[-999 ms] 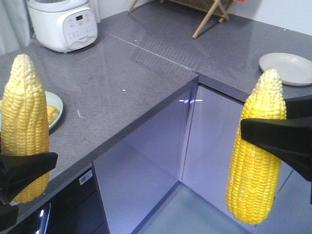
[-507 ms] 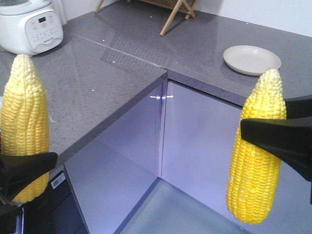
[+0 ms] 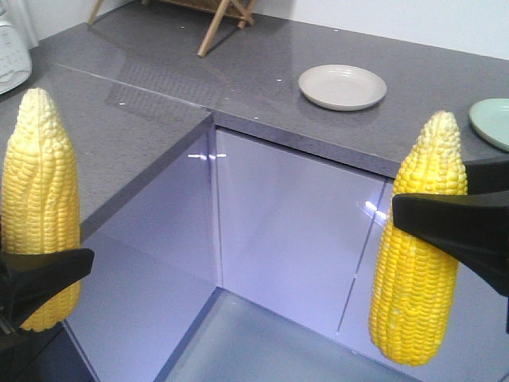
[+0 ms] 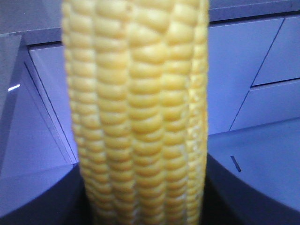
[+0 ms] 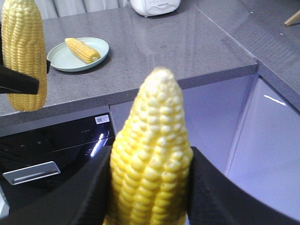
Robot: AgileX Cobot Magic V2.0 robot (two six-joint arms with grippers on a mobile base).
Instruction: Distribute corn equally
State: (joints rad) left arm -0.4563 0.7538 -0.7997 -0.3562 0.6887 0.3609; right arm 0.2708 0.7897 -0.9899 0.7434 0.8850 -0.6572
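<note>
**Left tool** (image 3: 41, 278): clamped on the left cob (image 3: 38, 199) at the lower left of the front view.
- The cob stands upright with its pale tip up.
- One black finger crosses the front of its lower part, and the cob's base shows just beneath that finger.
- In the left wrist view, kernel rows fill the centre of the frame. Dark fingers (image 4: 42, 206) flank the cob at both bottom corners.

**Right tool** (image 3: 425, 224): clamped on the right cob (image 3: 413, 302) at the right of the front view.
- This cob is also upright with its tip up.
- The finger crosses near mid-length, so the thick end hangs below the grip.
- In the right wrist view, the fingers press against both sides of the cob.

**Third cob** (image 5: 82, 49): lies flat on a pale green plate (image 5: 56, 60) on the grey tabletop (image 5: 164, 51). It is at the upper left of the right wrist view, well apart from both tools.

**Other items:**
- A beige plate (image 3: 342, 86) sits on the tabletop at the upper centre of the front view.
- The rim of a second green plate (image 3: 493, 119) shows at the right edge.
</note>
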